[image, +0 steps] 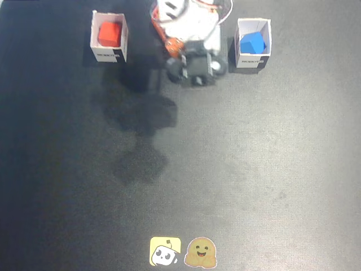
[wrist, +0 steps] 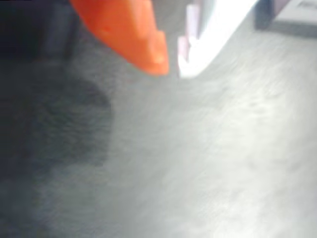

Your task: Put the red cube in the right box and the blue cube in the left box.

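In the fixed view the red cube (image: 109,33) lies inside the white box (image: 108,55) at the upper left. The blue cube (image: 252,43) lies inside the other white box (image: 251,61) at the upper right. Both boxes show a black label on the near side. My arm (image: 194,63) is folded up at the top centre between the two boxes, touching neither. In the wrist view my gripper (wrist: 172,67) hangs well above the dark mat, its orange finger (wrist: 129,29) and white finger (wrist: 213,29) almost tip to tip, with nothing between them.
A dark grey mat (image: 237,169) covers the whole table. Two small stickers (image: 183,252) sit at its near edge. The arm's shadow (image: 141,130) falls on the mat below the base. A white box's corner (wrist: 297,11) shows at the top right of the wrist view.
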